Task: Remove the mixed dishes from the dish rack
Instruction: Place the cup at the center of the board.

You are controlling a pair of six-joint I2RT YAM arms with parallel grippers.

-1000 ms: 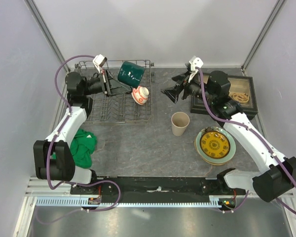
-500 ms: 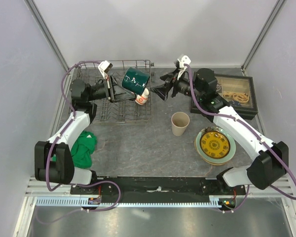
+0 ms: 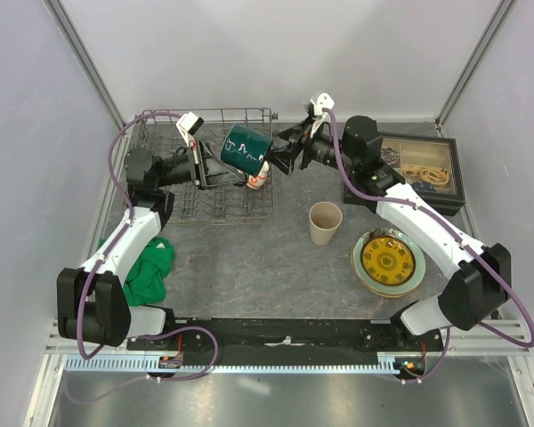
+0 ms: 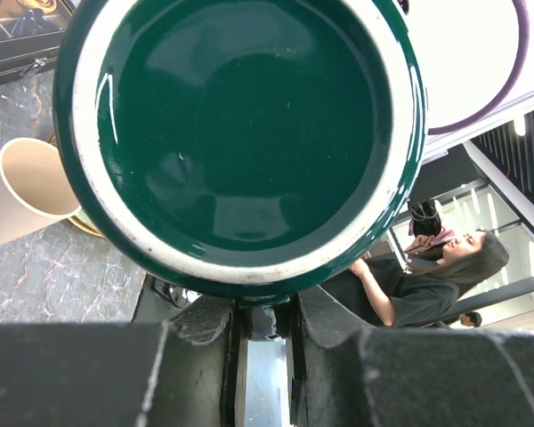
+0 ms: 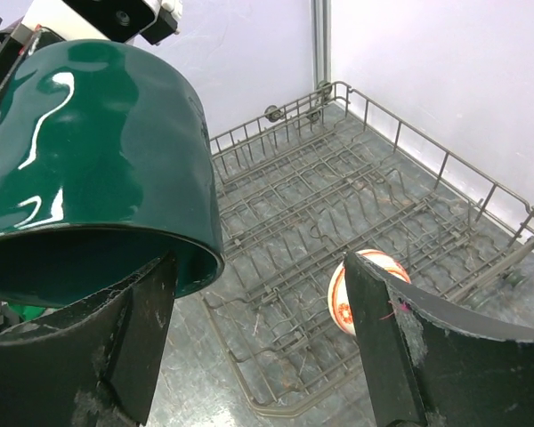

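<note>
Your left gripper (image 3: 215,167) has its jaws clamped on the glossy dark green ceramic mug (image 3: 246,149), held sideways over the right edge of the grey wire dish rack (image 3: 173,191). Your right gripper (image 3: 280,158) has its jaws apart just beside the mug. The small red-and-white bowl (image 3: 257,179) lies in the rack below.

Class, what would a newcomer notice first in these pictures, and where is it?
The dark green mug, held in the left gripper, hangs tilted above the dish rack's right end. The open right gripper faces it, with a small red-and-white bowl in the rack below.
</note>
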